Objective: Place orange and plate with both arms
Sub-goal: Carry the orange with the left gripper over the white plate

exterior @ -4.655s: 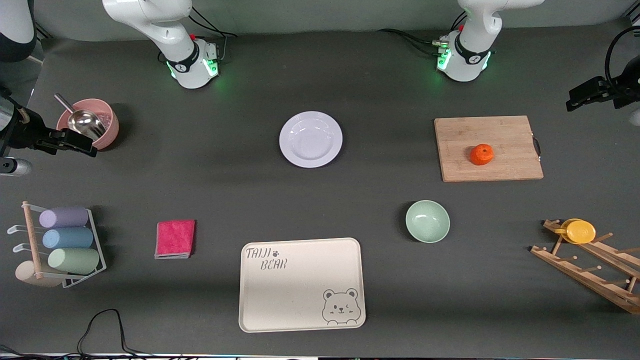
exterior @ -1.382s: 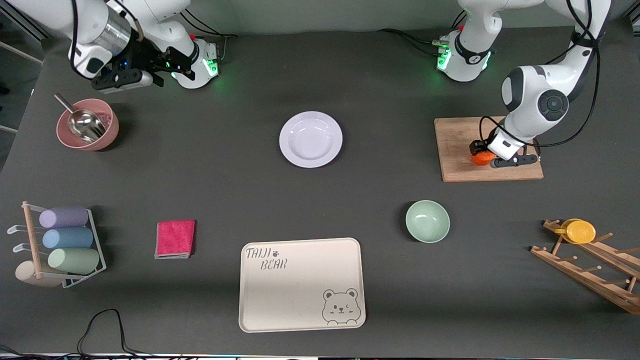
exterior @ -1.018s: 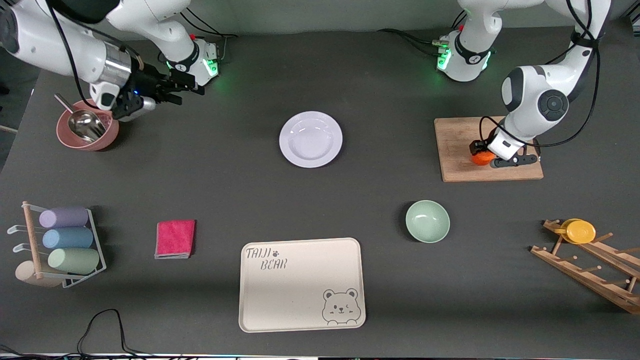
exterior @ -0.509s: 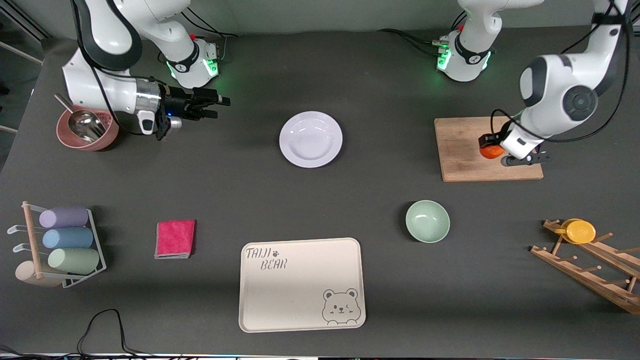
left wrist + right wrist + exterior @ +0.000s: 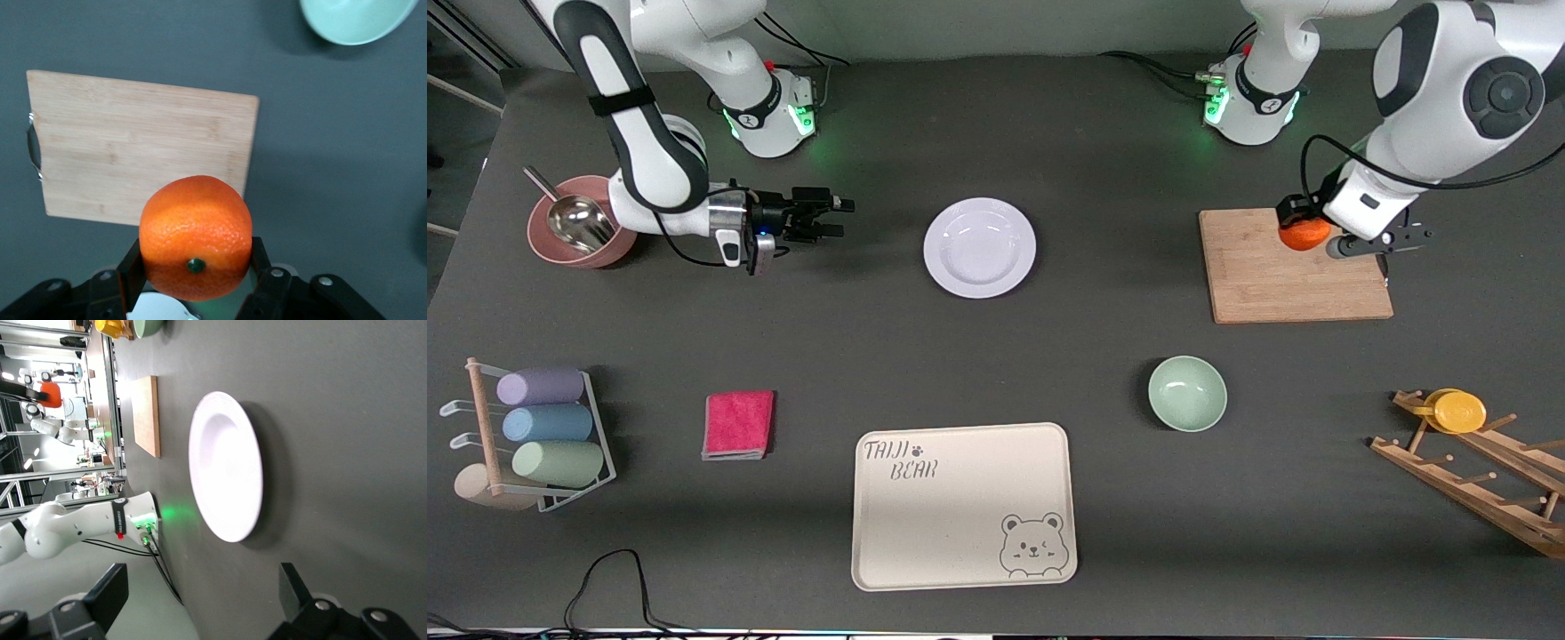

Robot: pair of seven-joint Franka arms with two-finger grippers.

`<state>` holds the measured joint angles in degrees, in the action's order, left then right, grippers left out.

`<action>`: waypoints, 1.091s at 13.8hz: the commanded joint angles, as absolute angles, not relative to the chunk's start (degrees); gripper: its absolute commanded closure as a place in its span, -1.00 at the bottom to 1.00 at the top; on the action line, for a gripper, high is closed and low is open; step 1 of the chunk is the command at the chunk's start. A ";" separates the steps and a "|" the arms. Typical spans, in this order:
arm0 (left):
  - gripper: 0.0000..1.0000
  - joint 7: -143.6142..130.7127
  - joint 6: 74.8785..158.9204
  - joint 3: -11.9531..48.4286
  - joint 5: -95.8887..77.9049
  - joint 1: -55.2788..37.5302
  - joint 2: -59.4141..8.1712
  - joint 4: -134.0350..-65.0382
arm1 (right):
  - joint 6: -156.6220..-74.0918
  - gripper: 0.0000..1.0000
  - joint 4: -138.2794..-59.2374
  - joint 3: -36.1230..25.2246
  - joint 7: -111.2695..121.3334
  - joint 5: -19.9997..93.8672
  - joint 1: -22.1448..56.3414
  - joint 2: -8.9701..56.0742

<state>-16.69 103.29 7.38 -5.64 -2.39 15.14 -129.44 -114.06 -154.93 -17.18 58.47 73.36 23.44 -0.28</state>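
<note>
dark grey table [image 5: 1049, 133], wooden board [image 5: 1272, 284], cream tray [image 5: 960, 533]

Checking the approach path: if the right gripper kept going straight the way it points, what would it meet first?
Probably the plate: the open right gripper points along the table at its rim, with nothing between, though its height is unclear.

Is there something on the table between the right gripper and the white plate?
No. In the front view only bare dark table lies between the right gripper and the plate; the right wrist view shows the same.
</note>
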 commanded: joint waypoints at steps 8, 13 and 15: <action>1.00 -43.66 94.04 28.37 -11.60 -3.16 4.68 -107.33 | -108.37 -1.00 -154.25 -17.49 80.23 83.84 23.38 15.81; 1.00 -55.26 99.39 36.38 -11.25 -5.87 -4.65 -100.73 | -107.23 -1.00 -153.98 -17.75 81.21 84.99 23.29 19.16; 1.00 -58.26 103.34 36.39 -10.90 -10.26 -6.58 -100.72 | -107.23 -1.00 -153.90 -17.84 81.21 84.99 23.29 19.51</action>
